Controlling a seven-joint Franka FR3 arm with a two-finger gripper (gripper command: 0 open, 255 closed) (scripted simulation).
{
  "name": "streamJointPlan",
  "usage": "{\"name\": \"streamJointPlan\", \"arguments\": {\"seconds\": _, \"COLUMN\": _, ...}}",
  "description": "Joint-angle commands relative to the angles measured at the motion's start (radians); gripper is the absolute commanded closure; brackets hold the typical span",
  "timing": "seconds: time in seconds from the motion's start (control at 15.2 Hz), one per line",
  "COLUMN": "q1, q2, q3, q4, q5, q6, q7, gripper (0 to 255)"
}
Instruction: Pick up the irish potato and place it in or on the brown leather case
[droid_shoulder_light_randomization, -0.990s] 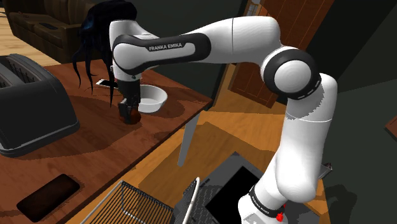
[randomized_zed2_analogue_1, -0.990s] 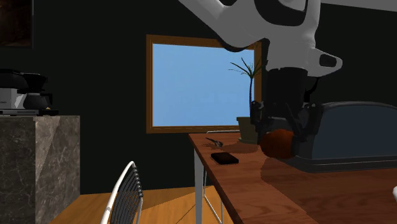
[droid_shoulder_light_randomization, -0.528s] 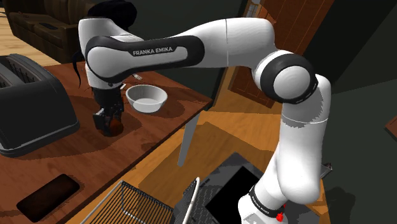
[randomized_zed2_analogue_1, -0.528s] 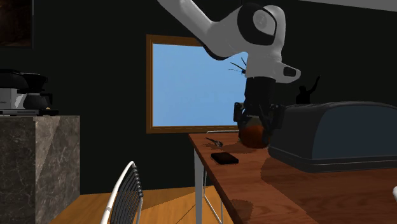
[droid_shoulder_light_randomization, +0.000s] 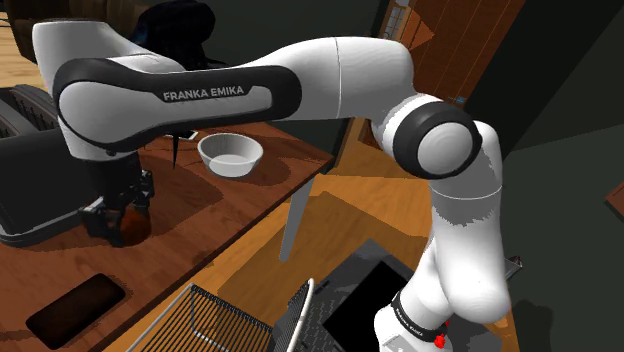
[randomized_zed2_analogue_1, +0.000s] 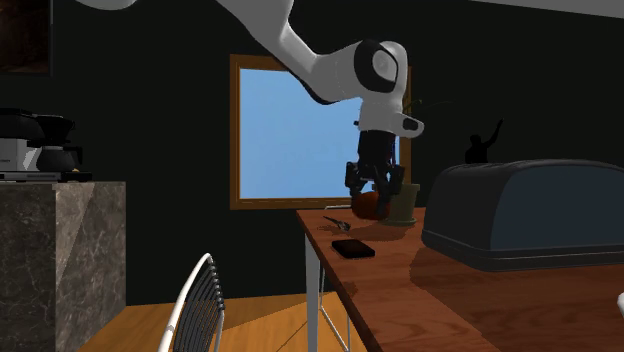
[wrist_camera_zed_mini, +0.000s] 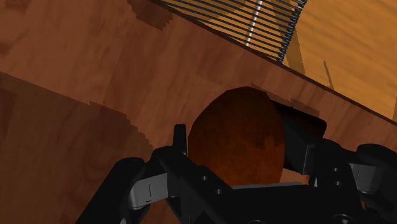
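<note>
One dark case (droid_shoulder_light_randomization: 40, 190) is sitting at the shoulder view's left on the wooden table (droid_shoulder_light_randomization: 200, 230). One gripper (droid_shoulder_light_randomization: 120, 215), just beside it, is clasping the brown potato (droid_shoulder_light_randomization: 137, 222) between its fingers, over the tabletop. One white bowl (droid_shoulder_light_randomization: 230, 155) is resting further right.

reddish-brown potato (wrist_camera_zed_mini: 234, 145), black pincer (wrist_camera_zed_mini: 242, 128), white bowl (droid_shoulder_light_randomization: 230, 155)

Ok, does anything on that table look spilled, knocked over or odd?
Nothing stands out. The potato sits clasped between the fingers, the white bowl is upright and the phone lies flat on the table.
</note>
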Motion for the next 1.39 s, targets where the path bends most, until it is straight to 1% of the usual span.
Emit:
{"name": "streamJointPlan", "arguments": {"seconds": 0.0, "q1": 0.036, "q2": 0.036, "q3": 0.007, "q4": 0.055, "q5": -0.009, "q6": -0.017, "q7": 0.039, "gripper": 255}}
{"name": "streamJointPlan", "arguments": {"seconds": 0.2, "q1": 0.098, "q2": 0.109, "q3": 0.013, "q4": 0.171, "q5": -0.025, "q6": -0.058, "q7": 0.095, "gripper": 255}}
{"name": "streamJointPlan", "arguments": {"seconds": 0.33, "q1": 0.148, "q2": 0.175, "q3": 0.016, "q4": 0.280, "q5": -0.040, "q6": -0.098, "q7": 0.134, "gripper": 255}}
{"name": "streamJointPlan", "arguments": {"seconds": 0.86, "q1": 0.139, "q2": 0.181, "q3": 0.012, "q4": 0.180, "q5": -0.041, "q6": 0.006, "q7": 0.132, "gripper": 255}}
{"name": "streamJointPlan", "arguments": {"seconds": 1.25, "q1": 0.136, "q2": 0.198, "q3": 0.009, "q4": 0.123, "q5": -0.046, "q6": 0.080, "q7": 0.131, "gripper": 255}}
{"name": "streamJointPlan", "arguments": {"seconds": 1.32, "q1": 0.136, "q2": 0.198, "q3": 0.009, "q4": 0.122, "q5": -0.046, "q6": 0.080, "q7": 0.131, "gripper": 255}}
